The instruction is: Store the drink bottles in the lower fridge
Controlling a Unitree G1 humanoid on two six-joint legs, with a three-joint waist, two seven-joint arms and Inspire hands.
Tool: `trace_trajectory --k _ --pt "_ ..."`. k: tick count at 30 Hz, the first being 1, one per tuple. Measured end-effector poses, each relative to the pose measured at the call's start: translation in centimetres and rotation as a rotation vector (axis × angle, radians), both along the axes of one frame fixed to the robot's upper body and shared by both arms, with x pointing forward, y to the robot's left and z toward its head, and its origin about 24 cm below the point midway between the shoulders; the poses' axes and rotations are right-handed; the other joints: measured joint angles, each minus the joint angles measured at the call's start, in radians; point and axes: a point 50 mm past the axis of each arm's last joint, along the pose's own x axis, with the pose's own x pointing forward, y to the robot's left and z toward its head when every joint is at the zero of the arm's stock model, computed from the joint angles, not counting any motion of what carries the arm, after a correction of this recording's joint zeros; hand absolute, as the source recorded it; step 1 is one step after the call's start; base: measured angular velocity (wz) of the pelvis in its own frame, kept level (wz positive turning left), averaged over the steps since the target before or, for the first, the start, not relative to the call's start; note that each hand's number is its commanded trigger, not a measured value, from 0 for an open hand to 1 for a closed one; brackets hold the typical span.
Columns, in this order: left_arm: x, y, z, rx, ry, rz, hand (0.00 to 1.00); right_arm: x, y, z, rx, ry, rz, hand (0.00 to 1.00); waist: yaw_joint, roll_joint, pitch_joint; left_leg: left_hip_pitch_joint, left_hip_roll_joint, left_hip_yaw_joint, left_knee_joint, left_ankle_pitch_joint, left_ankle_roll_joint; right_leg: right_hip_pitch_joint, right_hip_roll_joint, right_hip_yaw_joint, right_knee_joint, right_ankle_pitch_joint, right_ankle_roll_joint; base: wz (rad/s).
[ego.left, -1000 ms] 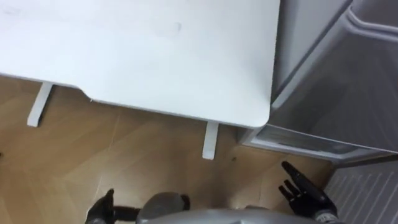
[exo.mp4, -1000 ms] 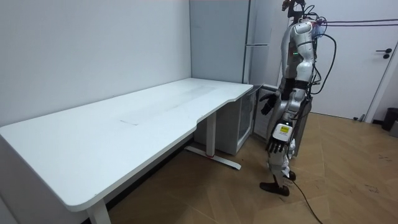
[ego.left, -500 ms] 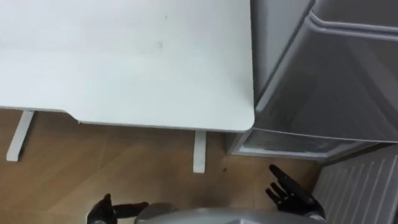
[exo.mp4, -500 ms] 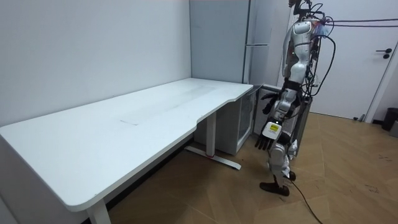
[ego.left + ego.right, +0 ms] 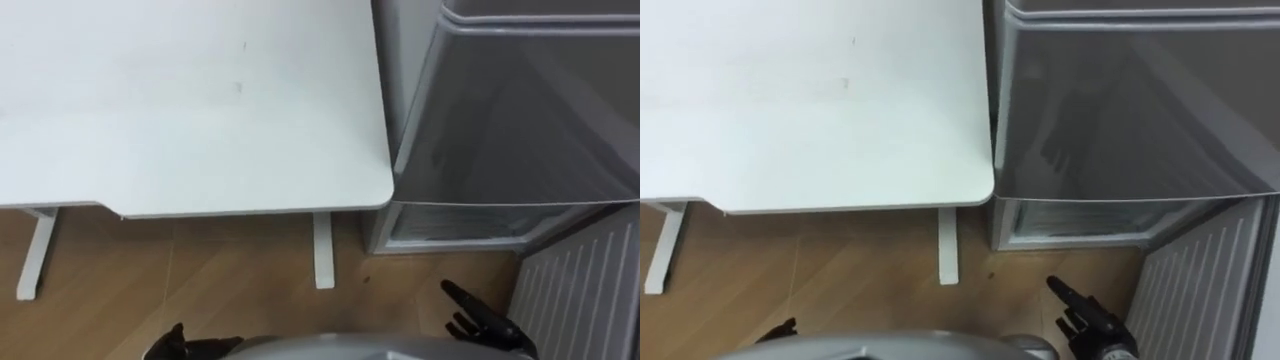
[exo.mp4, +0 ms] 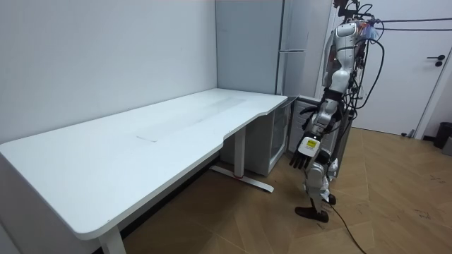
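Fridge point(image 5: 500, 130) beside white table point(image 5: 200, 110), right hand point(image 5: 488, 324) outstretched

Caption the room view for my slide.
Robot standing at the end of the white desk, facing the grey fridge, left hand and right hand open, empty.

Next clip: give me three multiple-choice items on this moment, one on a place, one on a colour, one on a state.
1. Where does the fridge stand relative to the table?
A. At its right end
B. At its left end
C. Apart from it, across the room

2. What colour is the table's top?
A. Black
B. White
C. Wood brown

3. How is the right robot hand?
A. Shut on a bottle
B. Pressing on the table
C. Open, holding nothing

Key: 1 A, the grey fridge adjoins the table on the robot's right. 2 B, the top is plain white. 3 C, the hand hangs over the floor with straight fingers.
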Motion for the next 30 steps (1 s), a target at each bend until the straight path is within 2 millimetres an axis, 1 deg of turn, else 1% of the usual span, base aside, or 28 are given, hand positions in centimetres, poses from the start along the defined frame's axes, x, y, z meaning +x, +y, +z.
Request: trace_trajectory --k 3,5,6,7,8,10,12,13,14,16,19,21,24,26,29,30 --pt "0.2 0.1 0.0 0.006 0.001 -0.033 0.0 1.9 -0.9 0.6 -0.083 -0.014 0.059 0.0 -0.017 -0.014 -0.0002 0.012 0.001 0.017 -0.001 0.001 0.001 -0.001 0.001 0.024 0.002 0.0 0.0 -0.17" --pt "0.5 0.4 0.1 0.018 -0.002 -0.049 0.0 3.9 -1.8 1.6 -0.167 -0.055 0.101 0.0 -0.024 -0.033 -0.0003 0.018 0.009 0.035 -0.003 0.0 0.001 -0.002 0.005 0.04 0.0 0.005 0.0 -0.22" --pt "0.6 0.5 0.2 0.023 0.0 -0.057 0.0 4.5 -2.0 1.9 -0.193 -0.067 0.113 0.0 -0.026 -0.038 0.0001 0.018 0.01 0.039 -0.003 0.0 0.001 -0.003 0.007 0.044 -0.001 0.007 0.0 -0.2" --pt "0.6 0.6 0.2 0.03 0.005 -0.073 0.0 5.7 -2.4 2.7 -0.244 -0.106 0.133 0.0 -0.035 -0.045 -0.0001 0.017 0.011 0.045 -0.004 0.0 0.001 -0.008 0.009 0.051 0.0 0.009 0.0 -0.18" --pt "0.6 0.6 0.2 0.031 0.015 -0.087 0.0 7.1 -2.8 3.7 -0.288 -0.16 0.135 0.0 -0.046 -0.042 -0.0037 0.014 0.014 0.051 -0.006 0.0 0.001 -0.014 0.01 0.054 0.0 0.013 0.001 -0.21" --pt "0.8 0.8 0.3 0.036 0.017 -0.104 0.0 8.2 -3.5 4.8 -0.349 -0.205 0.136 0.0 -0.05 -0.043 -0.003 0.015 0.017 0.065 -0.009 0.0 0.001 -0.02 0.014 0.065 -0.004 0.02 0.0 -0.18" --pt "0.9 0.9 0.3 0.034 0.018 -0.105 0.0 8.5 -4.0 5.6 -0.396 -0.218 0.142 0.0 -0.058 -0.048 -0.0044 0.015 0.016 0.066 -0.01 0.0 0.001 -0.021 0.014 0.069 -0.004 0.021 0.0 -0.08" --pt "0.8 0.9 0.3 0.028 0.022 -0.104 0.0 8.8 -4.4 6.2 -0.432 -0.227 0.138 0.0 -0.064 -0.051 -0.0064 0.015 0.017 0.069 -0.012 -0.001 0.001 -0.025 0.014 0.077 -0.003 0.021 0.0 -0.1" --pt "0.8 0.9 0.3 0.021 0.028 -0.097 0.0 9.3 -4.9 6.9 -0.47 -0.245 0.12 0.0 -0.071 -0.05 -0.008 0.013 0.02 0.074 -0.013 -0.001 0.002 -0.031 0.014 0.08 0.0 0.021 0.001 -0.12" --pt "0.8 1.1 0.3 0.028 0.032 -0.11 0.0 10.0 -5.7 8.1 -0.527 -0.271 0.091 0.0 -0.077 -0.043 -0.0086 0.014 0.021 0.083 -0.015 0.0 0.002 -0.036 0.014 0.09 0.0 0.023 0.002 -0.14" --pt "1.0 1.4 0.5 0.043 0.033 -0.132 0.0 10.5 -6.4 9.3 -0.585 -0.292 0.062 0.0 -0.078 -0.04 -0.0098 0.025 0.023 0.098 -0.024 0.0 0.002 -0.036 0.018 0.105 0.0 0.023 0.002 -0.16" --pt "1.0 1.5 0.5 0.041 0.027 -0.12 0.0 10.5 -6.6 10.0 -0.614 -0.309 0.059 0.0 -0.079 -0.039 -0.0103 0.03 0.024 0.101 -0.028 0.0 0.001 -0.035 0.018 0.107 0.0 0.023 0.002 -0.07" --pt "0.9 1.7 0.6 0.046 0.034 -0.11 0.0 10.8 -7.0 11.0 -0.672 -0.324 0.048 0.0 -0.092 -0.041 -0.0097 0.03 0.024 0.103 -0.03 0.0 0.001 -0.035 0.018 0.108 0.0 0.023 0.002 0.0" --pt "0.8 1.8 0.6 0.052 0.038 -0.119 0.0 10.9 -7.5 12.1 -0.732 -0.335 0.04 0.0 -0.096 -0.041 -0.0104 0.033 0.024 0.107 -0.034 0.0 0.001 -0.036 0.019 0.111 0.0 0.023 0.002 -0.04" --pt "0.5 1.8 0.6 0.06 0.041 -0.12 0.0 11.0 -7.9 12.7 -0.767 -0.331 0.011 0.0 -0.097 -0.051 -0.0124 0.043 0.025 0.121 -0.044 0.001 0.0 -0.036 0.022 0.13 0.0 0.023 0.002 -0.14" --pt "0.5 1.9 0.6 0.062 0.042 -0.12 0.0 10.9 -8.0 12.8 -0.773 -0.331 0.005 0.0 -0.098 -0.053 -0.0125 0.045 0.025 0.123 -0.045 0.001 0.0 -0.036 0.022 0.13 0.0 0.023 0.002 -0.1"
